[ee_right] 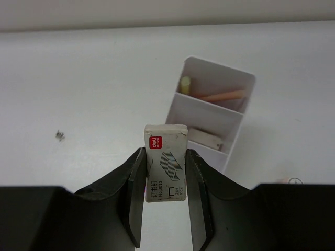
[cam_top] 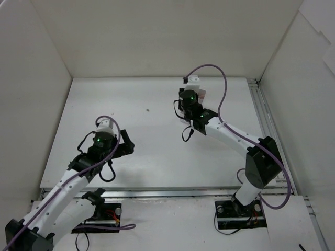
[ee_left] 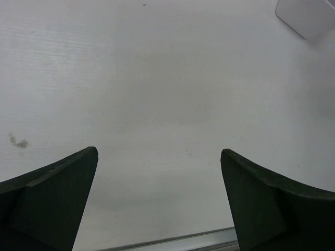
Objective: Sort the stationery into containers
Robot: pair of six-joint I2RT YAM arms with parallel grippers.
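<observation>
Between the two dark fingers of the right hand [ee_right: 165,154], in the right wrist view, a staple box [ee_right: 165,137] is being pinched by its long sides and is standing on end, its red label and staple drawing facing the camera. It is hanging over the white bench [ee_right: 78,78], just on the near side of a white container [ee_right: 247,89] and outside it. The container is lying open with its dividers showing: a yellow-green pen [ee_right: 185,83] and an orange pen [ee_right: 222,96] are leaning in the far compartment, and a pale block [ee_right: 205,137] is lying in the compartment next to it. A pale pink bit [ee_right: 285,179] is sitting on the bench to the right of the container, and a tiny dark speck [ee_right: 60,136] is lying well apart on the left. Under the left wrist camera, the left hand [ee_left: 159,157] is standing spread wide with nothing between its fingers, hovering over bare bench with a faint smudge [ee_left: 18,141]; a rounded white corner [ee_left: 309,18] is peeking in at the top right, too little of it to identify. From above, the right arm is reaching toward the far side of the bench, its wrist covering the staple box and most of the container, while the left arm is bending over the near left part, well apart from it.
</observation>
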